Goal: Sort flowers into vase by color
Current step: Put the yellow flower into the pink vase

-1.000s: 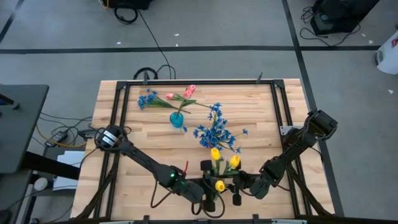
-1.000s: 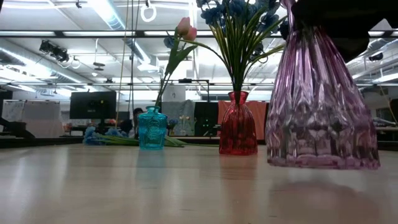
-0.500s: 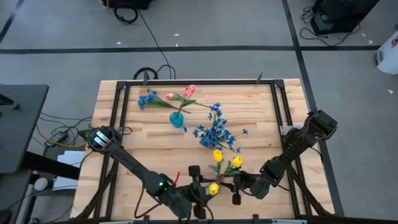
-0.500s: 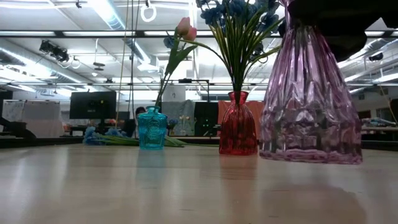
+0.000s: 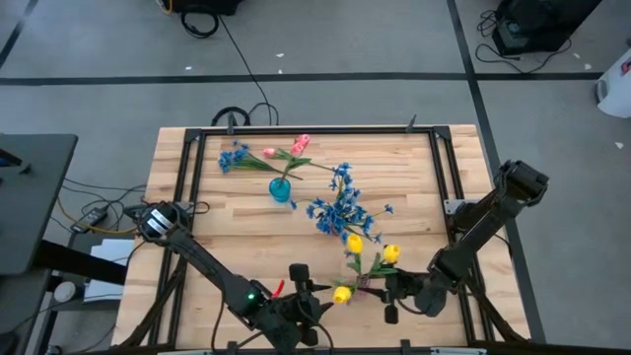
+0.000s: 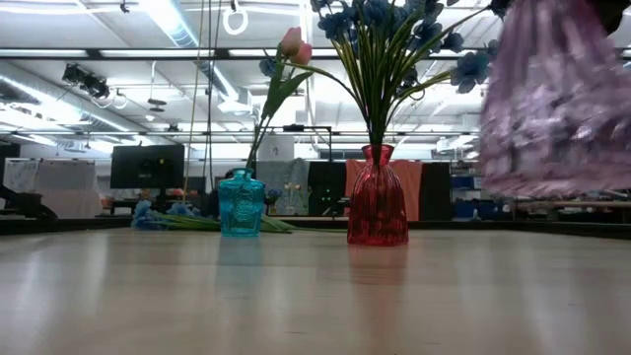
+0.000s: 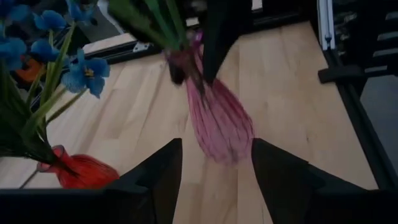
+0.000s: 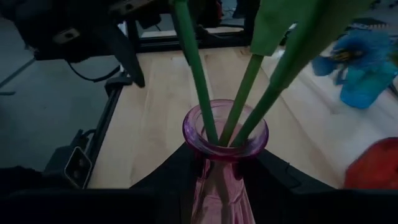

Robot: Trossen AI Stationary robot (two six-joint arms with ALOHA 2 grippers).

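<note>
A pink-purple glass vase (image 8: 221, 180) holding three yellow tulips (image 5: 354, 242) hangs above the table near its front edge, with my right gripper (image 8: 224, 163) shut on it. It shows blurred at the right of the low view (image 6: 562, 108). My left gripper (image 5: 308, 286) stands open to the left of the vase (image 7: 217, 121), touching nothing. A red vase (image 6: 378, 197) with blue sprays (image 5: 340, 212) stands mid-table. Behind it stands a teal vase (image 6: 242, 202) with two pink tulips (image 5: 301, 145). A blue spray (image 5: 234, 156) lies flat at the far left. My right gripper pinches the vase's narrow neck (image 8: 214, 163) just under the rim, one finger on each side. The fingers come from the table's right side, slanting a little downward. The vase hangs roughly upright, its base clear of the table, the green stems standing up out of its mouth.
A black metal frame (image 5: 187, 197) runs around the wooden tabletop. Bare wood lies between the red vase and the held vase and along the table's right half (image 5: 424, 197).
My right gripper has lifted the purple vase with the yellow tulips off the table and carried it a little toward the right edge. My left gripper has drawn away from the vase toward the table's left.
</note>
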